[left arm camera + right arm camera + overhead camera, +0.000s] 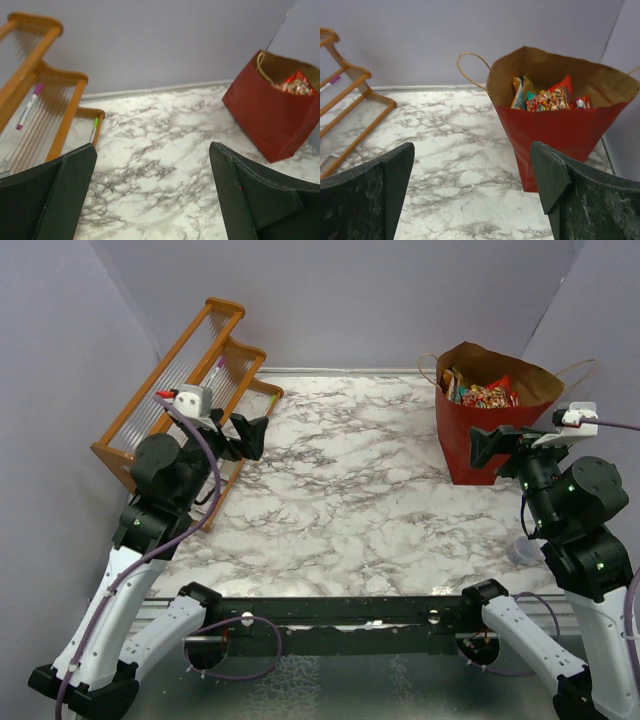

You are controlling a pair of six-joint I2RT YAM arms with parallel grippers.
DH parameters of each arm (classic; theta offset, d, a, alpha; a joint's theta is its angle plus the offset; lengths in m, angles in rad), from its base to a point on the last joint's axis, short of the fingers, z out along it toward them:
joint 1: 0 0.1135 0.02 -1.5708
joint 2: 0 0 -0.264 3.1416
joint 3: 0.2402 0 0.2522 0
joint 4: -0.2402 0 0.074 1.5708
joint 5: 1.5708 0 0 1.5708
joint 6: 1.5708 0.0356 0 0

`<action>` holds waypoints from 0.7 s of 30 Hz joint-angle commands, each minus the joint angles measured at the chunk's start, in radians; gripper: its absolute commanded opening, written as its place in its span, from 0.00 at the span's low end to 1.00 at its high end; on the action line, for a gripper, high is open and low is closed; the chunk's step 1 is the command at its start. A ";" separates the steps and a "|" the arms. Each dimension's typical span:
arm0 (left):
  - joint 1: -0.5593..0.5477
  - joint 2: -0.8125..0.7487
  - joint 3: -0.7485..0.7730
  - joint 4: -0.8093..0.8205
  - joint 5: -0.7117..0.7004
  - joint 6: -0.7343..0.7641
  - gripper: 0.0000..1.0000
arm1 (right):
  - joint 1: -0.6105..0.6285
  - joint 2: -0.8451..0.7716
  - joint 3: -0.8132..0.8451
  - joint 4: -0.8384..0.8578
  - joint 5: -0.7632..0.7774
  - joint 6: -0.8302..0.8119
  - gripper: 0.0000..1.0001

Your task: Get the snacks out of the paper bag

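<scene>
Starting at the left, there's a wooden rack [185, 380] leaning by the wall with a couple of markers [28, 107] on it. It's nothing to do with this job. The left pincer [250, 437] hangs just in front of it, jaws spread wide and holding nothing, well away from the action.

The middle of the marble tabletop [340, 500] has nothing of ours on it, so by our reckoning no snack is out yet.

Over on the right, the paper bag [555, 135] stands upright at the far right corner, mouth open. All the snacks [547, 97] we can see are inside, poking up near the rim. The right pincer [487, 450] hovers just in front of the bag's near face, jaws also spread and empty.

Here's what worries us:
- **Tipping:** the bag looks light and tall. If a finger bumps the near wall on the way in, the bag could slide or tip over.
- **Snagging:** the twine handle [470, 70] loops out to the side and could catch a finger.
- **Bad pinch:** closing too near the rim might grab paper along with a packet and lift the whole bag.
- **Slipping:** foil packets look slick, so a shallow corner pinch could slip.
</scene>
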State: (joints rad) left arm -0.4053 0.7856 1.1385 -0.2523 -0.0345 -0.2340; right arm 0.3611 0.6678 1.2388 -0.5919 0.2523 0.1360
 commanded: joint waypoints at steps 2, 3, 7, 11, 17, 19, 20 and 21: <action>-0.036 -0.001 -0.140 0.161 0.073 0.059 0.99 | -0.110 -0.016 -0.080 -0.006 -0.049 0.035 0.99; -0.046 -0.001 -0.167 0.177 0.077 0.067 0.99 | -0.129 -0.016 -0.095 -0.007 -0.059 0.039 0.99; -0.079 0.004 -0.244 0.232 0.099 0.091 0.99 | -0.176 -0.007 -0.121 -0.004 -0.091 0.038 0.99; -0.104 0.009 -0.286 0.275 0.117 0.110 0.99 | -0.210 0.012 -0.146 0.014 -0.139 0.033 0.99; -0.125 0.022 -0.315 0.329 0.135 0.128 0.99 | -0.234 0.103 -0.130 0.046 -0.202 0.035 0.99; -0.129 0.027 -0.320 0.342 0.139 0.132 0.99 | -0.238 0.152 -0.111 0.064 -0.225 0.034 0.99; -0.131 0.029 -0.321 0.347 0.141 0.135 0.99 | -0.239 0.188 -0.100 0.076 -0.238 0.034 0.99; -0.133 0.032 -0.323 0.353 0.141 0.137 0.99 | -0.241 0.215 -0.090 0.090 -0.250 0.035 0.99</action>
State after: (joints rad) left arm -0.5274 0.8116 0.8223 0.0219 0.0723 -0.1234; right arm 0.1303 0.7837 1.0985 -0.5739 0.0883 0.1638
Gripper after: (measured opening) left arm 0.991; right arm 0.994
